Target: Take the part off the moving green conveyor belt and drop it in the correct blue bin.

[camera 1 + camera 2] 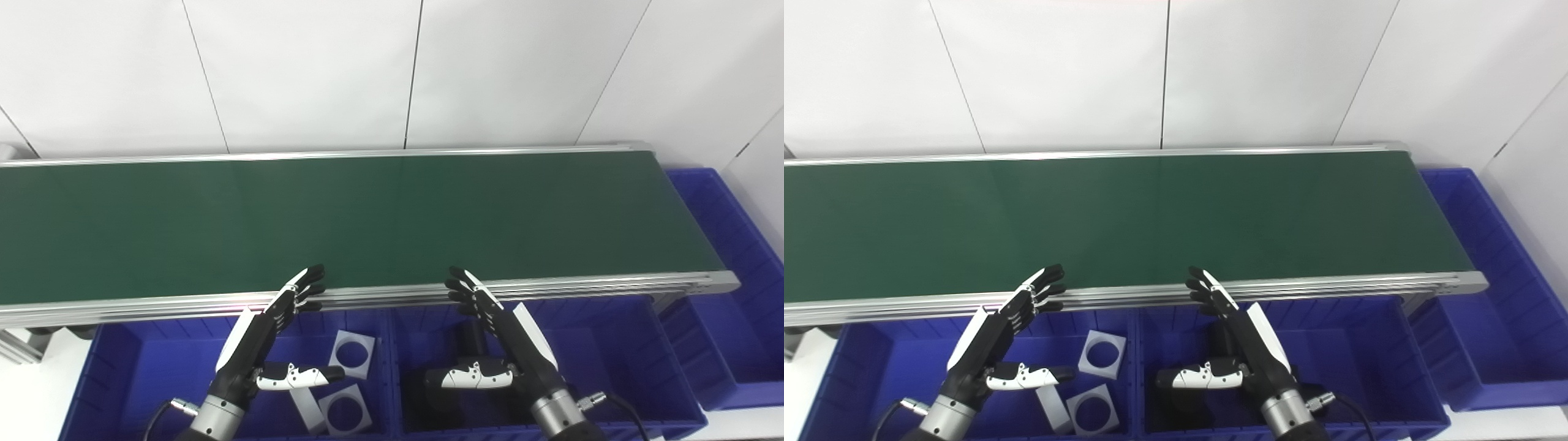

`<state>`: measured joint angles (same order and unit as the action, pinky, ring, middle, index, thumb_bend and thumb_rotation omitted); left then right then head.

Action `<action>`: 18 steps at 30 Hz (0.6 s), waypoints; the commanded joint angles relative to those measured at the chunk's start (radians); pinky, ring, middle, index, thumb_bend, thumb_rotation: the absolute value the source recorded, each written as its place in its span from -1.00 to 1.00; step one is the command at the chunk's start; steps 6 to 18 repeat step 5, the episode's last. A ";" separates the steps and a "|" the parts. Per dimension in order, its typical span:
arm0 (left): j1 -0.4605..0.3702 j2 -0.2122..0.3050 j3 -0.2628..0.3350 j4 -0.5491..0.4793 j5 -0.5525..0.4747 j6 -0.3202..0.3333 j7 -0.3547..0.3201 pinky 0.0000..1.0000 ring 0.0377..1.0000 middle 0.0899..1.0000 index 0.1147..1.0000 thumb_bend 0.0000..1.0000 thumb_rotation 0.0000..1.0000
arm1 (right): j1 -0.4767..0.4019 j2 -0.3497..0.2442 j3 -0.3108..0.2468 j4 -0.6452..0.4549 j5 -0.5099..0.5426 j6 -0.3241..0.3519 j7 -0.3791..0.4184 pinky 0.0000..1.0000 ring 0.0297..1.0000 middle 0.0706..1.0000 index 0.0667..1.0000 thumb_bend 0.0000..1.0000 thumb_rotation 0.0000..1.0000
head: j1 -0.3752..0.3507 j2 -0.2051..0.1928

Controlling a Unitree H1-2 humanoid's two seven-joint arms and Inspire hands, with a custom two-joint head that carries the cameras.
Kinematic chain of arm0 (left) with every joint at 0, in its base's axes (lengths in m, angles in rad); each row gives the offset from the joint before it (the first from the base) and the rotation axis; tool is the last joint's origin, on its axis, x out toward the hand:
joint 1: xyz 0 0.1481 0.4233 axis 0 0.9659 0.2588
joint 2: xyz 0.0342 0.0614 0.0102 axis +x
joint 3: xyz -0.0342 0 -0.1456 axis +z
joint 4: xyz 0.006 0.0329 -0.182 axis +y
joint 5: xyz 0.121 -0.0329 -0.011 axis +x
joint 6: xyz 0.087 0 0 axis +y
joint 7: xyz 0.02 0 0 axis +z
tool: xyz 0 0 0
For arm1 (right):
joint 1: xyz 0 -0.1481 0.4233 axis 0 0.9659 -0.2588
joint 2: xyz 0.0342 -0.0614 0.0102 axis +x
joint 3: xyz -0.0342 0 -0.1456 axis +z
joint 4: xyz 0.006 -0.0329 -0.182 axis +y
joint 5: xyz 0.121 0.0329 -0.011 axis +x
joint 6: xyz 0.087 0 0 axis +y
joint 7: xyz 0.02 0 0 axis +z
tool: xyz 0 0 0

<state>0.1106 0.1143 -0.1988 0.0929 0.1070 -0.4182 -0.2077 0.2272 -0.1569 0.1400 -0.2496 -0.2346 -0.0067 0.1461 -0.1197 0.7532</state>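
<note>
The green conveyor belt [367, 214] runs across the view and carries no part. My left hand [266, 337] is open and empty over the left blue bin [122, 367], fingertips near the belt's front rail. My right hand [502, 343] is open and empty over the middle blue bin [612, 343]. Several white square plates with round holes [352, 354] lie in the left bin. A dark part [468, 343] lies in the middle bin, mostly hidden behind my right hand.
A third blue bin [729, 245] stands at the belt's right end. The belt's aluminium front rail [392, 297] runs just above the bins. A white panelled wall [392, 73] stands behind the belt.
</note>
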 commanded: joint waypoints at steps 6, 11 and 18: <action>-0.006 0.000 0.002 -0.018 0.000 -0.028 0.012 0.55 0.74 0.84 0.82 0.74 -0.44 | -0.007 -0.004 0.000 -0.028 0.008 -0.028 -0.005 0.67 0.76 0.80 0.89 0.58 -0.69 | 0.000 -0.001; -0.006 0.000 0.002 -0.018 0.000 -0.028 0.012 0.55 0.74 0.84 0.82 0.74 -0.44 | -0.007 -0.004 0.000 -0.028 0.008 -0.028 -0.005 0.67 0.76 0.80 0.89 0.58 -0.69 | 0.000 -0.001; -0.006 0.000 0.002 -0.018 0.000 -0.028 0.012 0.55 0.74 0.84 0.82 0.74 -0.44 | -0.007 -0.004 0.000 -0.028 0.008 -0.028 -0.005 0.67 0.76 0.80 0.89 0.58 -0.69 | 0.000 -0.001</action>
